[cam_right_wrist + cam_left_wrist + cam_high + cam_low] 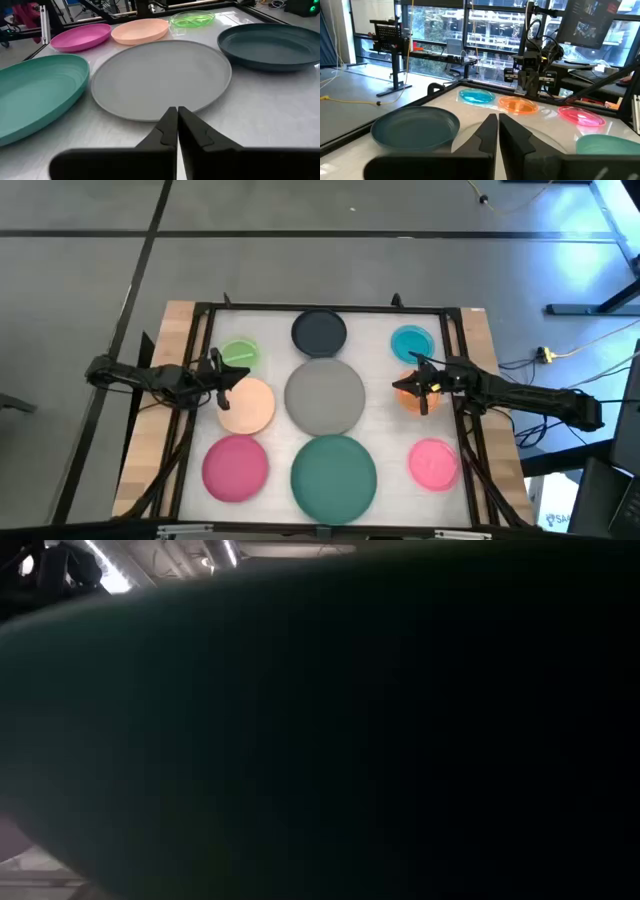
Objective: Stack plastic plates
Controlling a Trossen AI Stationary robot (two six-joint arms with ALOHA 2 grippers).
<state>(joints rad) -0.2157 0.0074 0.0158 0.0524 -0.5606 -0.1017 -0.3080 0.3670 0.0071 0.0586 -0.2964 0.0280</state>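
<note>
So I'm looking at nine plates sitting single on the worktop (385,330), nothing stacked yet. These are looking like thin, light, fairly stiff plastic to me, probably slick on the flat, so I'm betting the raised rim is the only sensible spot to pinch, one finger over the lip and one sliding under. My left end effector (222,375) is hovering at the left side with its fingers clenched together and holding nothing, right between the small green plate (238,355) just on its far side and the peach plate (246,404) just on its near side. My right end effector (418,387) is also pinched closed and empty, hanging over the orange plate (414,395), with the teal plate (412,342) a bit farther back and the pink plate (433,461) nearer. The big grey plate (324,395) is sitting dead centre between both arms, the black plate (319,332) behind it, the large green plate (333,471) in front, and the magenta plate (235,467) near left. I'm guessing grey makes the natural base.
</note>
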